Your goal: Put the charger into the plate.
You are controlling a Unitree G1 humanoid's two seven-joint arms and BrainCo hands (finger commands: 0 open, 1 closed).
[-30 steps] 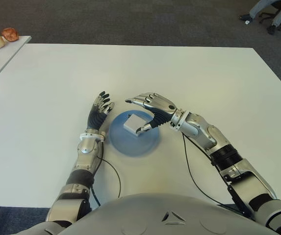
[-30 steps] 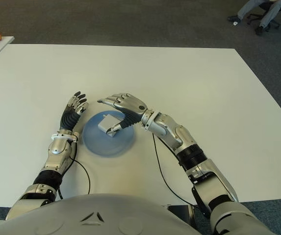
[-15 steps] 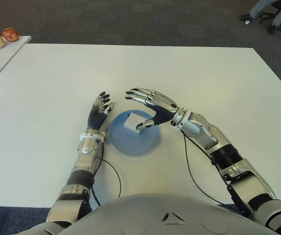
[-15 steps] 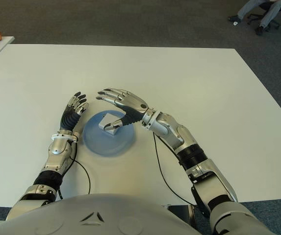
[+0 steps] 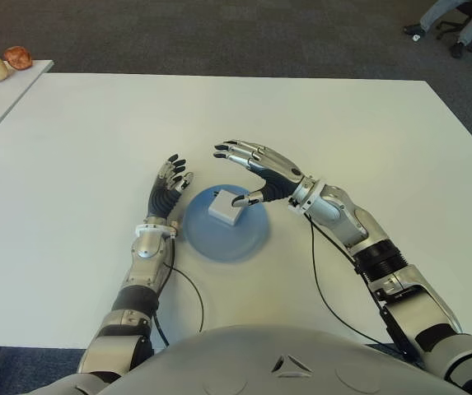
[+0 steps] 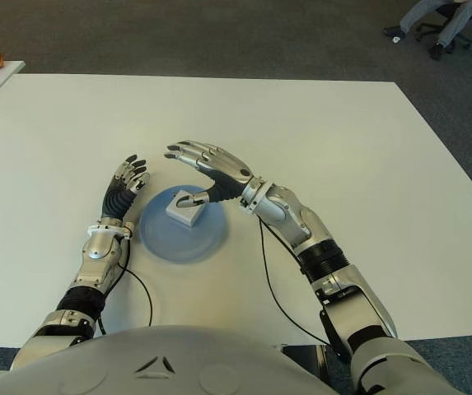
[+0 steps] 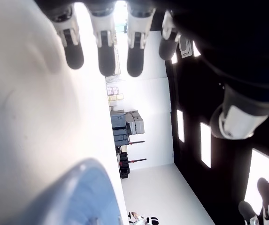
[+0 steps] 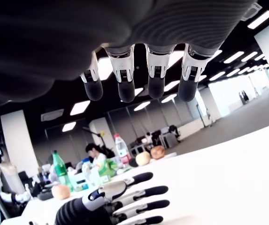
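While the white charger [image 5: 224,207] lay on the blue plate [image 5: 248,240], the right hand [image 5: 262,169] was held released above it; a trailing thumb could nudge it off. The left hand [image 5: 167,188] was seen open beside the plate's left rim.

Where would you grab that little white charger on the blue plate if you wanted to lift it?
Probably from above, pinching the charger's two opposite side faces. It is a small boxy block in the plate, its top and sides exposed. The open right hand hovers beside it, nearest.
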